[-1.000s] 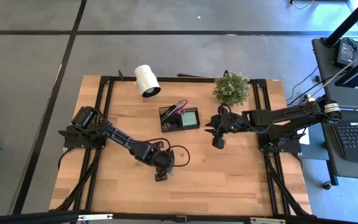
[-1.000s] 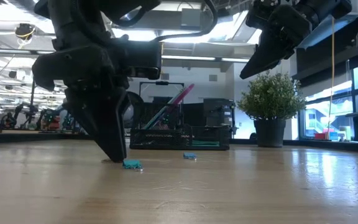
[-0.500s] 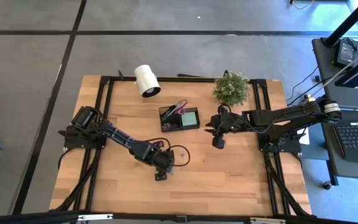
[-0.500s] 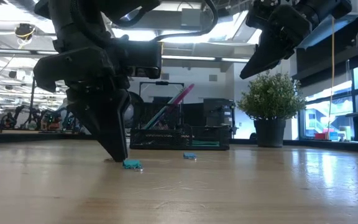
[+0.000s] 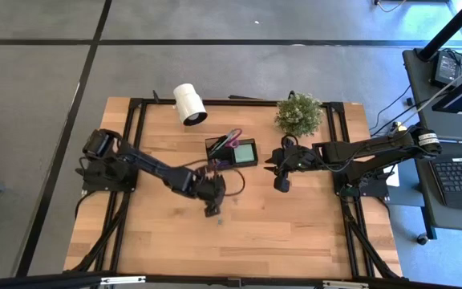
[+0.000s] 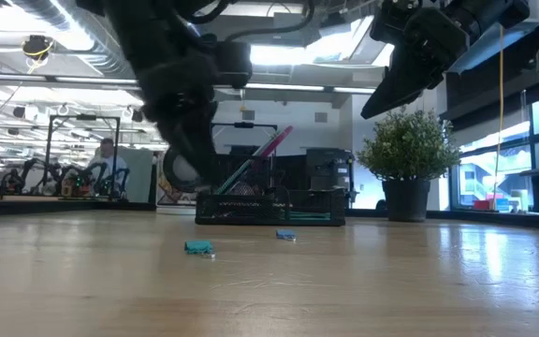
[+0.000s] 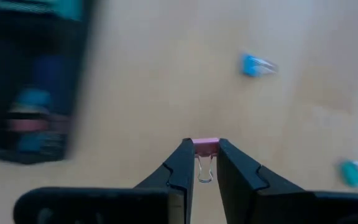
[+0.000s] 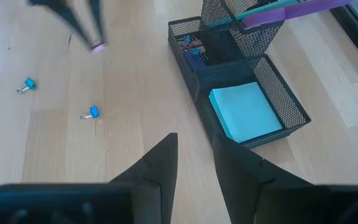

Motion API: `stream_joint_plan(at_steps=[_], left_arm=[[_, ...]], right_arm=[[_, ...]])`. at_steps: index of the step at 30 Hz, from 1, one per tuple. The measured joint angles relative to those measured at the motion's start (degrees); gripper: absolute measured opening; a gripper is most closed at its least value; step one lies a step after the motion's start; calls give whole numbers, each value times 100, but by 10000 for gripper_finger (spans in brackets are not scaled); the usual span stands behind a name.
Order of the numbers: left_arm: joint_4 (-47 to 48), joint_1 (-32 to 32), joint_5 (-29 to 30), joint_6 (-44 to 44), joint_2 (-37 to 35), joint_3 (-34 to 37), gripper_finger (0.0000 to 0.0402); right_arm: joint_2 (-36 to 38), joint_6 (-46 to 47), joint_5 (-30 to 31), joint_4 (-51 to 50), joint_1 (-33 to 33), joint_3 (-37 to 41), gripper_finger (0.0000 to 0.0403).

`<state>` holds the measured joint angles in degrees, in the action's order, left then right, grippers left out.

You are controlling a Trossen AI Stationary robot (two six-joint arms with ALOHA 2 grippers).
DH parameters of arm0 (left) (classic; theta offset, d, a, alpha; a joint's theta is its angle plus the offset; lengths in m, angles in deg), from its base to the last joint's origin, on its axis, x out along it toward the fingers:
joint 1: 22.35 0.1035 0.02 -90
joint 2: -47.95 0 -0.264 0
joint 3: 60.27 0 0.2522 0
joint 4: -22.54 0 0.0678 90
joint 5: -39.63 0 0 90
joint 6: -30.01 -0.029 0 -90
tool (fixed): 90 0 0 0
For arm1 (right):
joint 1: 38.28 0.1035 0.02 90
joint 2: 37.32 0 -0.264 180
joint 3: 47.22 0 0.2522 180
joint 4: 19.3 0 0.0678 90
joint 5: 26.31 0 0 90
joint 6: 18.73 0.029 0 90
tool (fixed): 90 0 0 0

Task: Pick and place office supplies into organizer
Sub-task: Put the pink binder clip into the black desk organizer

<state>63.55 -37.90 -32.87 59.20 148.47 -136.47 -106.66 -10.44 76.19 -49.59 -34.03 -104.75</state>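
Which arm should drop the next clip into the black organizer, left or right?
Left. Its pincer is already shut on a pink binder clip beside the organizer. The right pincer hangs empty and holds nothing, so it would need to fetch a clip first.

In the left wrist view we see the organizer (image 7: 33, 81) only blurred, and its contents stay unclear.

The right claw (image 8: 192, 158) hangs above the pale wooden tabletop (image 8: 123, 74), its two dark fingers slightly apart with nothing between them. Just beyond stands the black wire-mesh organizer (image 8: 241, 74): a mint-green square sticky pad (image 8: 245, 113) lies in its low compartment, and purple-handled scissors (image 8: 297, 9) lean out of its taller section. Two small blue binder clips (image 8: 91, 112) (image 8: 27, 84) lie apart on the wood. Farther off, the left claw (image 8: 79, 18) pinches a tiny purple piece (image 8: 97, 45).
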Motion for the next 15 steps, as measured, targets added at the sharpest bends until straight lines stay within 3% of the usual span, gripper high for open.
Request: stream_joint_plan(at_steps=[6,15], left_arm=[[208,486,817,0,-124,-4,49],[256,1114,1129,2,-110,-7,49]], right_arm=[[0,4,2,-3,1,0,107],[0,20,2,-4,0,0,107]])
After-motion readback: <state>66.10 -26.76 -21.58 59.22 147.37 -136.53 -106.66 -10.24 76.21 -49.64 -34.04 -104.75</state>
